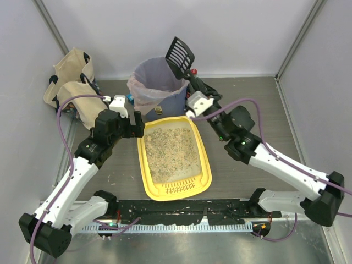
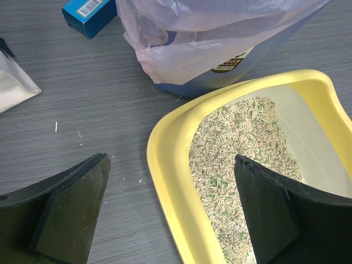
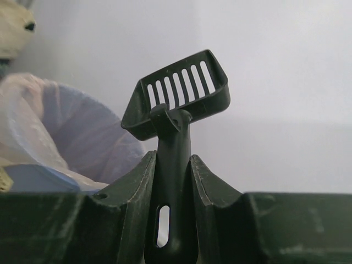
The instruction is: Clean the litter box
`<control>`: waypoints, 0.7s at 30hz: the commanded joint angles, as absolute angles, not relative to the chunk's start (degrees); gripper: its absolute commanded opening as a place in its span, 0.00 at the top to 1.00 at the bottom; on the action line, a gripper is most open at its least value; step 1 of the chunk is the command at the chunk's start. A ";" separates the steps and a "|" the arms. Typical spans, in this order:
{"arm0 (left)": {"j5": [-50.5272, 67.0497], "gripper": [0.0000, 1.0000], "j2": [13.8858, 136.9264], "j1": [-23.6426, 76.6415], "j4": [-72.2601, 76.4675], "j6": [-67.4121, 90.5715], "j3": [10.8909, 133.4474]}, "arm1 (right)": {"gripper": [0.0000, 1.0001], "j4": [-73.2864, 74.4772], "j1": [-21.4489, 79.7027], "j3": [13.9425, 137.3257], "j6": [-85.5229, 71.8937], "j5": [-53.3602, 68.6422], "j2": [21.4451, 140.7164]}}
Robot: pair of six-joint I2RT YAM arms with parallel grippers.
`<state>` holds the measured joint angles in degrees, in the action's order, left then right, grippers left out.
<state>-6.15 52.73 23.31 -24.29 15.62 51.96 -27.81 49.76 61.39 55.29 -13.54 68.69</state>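
Observation:
The yellow litter box (image 1: 204, 159) lies in the middle of the table, filled with beige granules and with its slotted grille toward the arm bases. My left gripper (image 1: 137, 127) is open at the box's far left corner; in the left wrist view its fingers (image 2: 71, 209) straddle the yellow rim (image 2: 170, 181), apart from it. My right gripper (image 1: 191, 83) is shut on the handle of a black slotted scoop (image 1: 179, 55), held up over the right rim of the blue bin. The scoop (image 3: 179, 93) looks empty in the right wrist view, its handle pinched between the fingers (image 3: 132, 187).
A round blue bin (image 1: 159, 88) with a clear liner stands just behind the litter box. Beige bags (image 1: 71, 82) sit at the back left. A small blue carton (image 2: 88, 14) lies on the table left of the bin. White walls close in the back and sides.

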 commanded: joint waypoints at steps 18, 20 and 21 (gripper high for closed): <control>1.39 0.00 55.63 23.56 -22.59 18.28 54.58 | 0.99 34.05 50.01 69.16 -15.37 -12.04 44.20; 2.45 0.00 56.07 23.55 -22.59 18.81 54.58 | 0.99 38.74 50.10 72.31 -18.36 -10.12 44.82; 2.63 0.00 56.42 23.55 -22.59 18.90 54.58 | 0.99 42.59 50.01 73.12 -18.98 -9.32 44.91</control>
